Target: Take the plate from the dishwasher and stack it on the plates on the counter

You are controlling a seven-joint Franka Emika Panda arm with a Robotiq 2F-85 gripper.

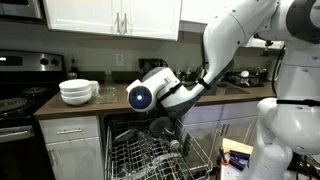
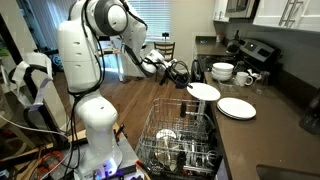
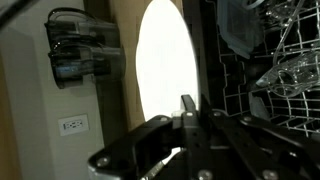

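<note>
The pale plate (image 2: 204, 91) hangs in the air above the dishwasher's pulled-out rack (image 2: 180, 140), level with the counter (image 2: 268, 132). My gripper (image 2: 189, 83) is shut on its near edge. In the wrist view the plate (image 3: 165, 70) is a bright oval, and my gripper's fingers (image 3: 188, 110) pinch its rim. The low stack of white plates (image 2: 237, 108) lies on the counter just beyond it. In an exterior view my gripper (image 1: 161, 126) sits over the rack (image 1: 150, 155), and the plate is hard to make out.
A taller stack of white bowls (image 2: 222, 72) (image 1: 78, 92) and a mug stand on the counter behind the plates. The black stove (image 1: 15, 100) is beside them. The rack holds glasses and dishes (image 3: 285, 65). My white base (image 2: 95, 120) stands by the open door.
</note>
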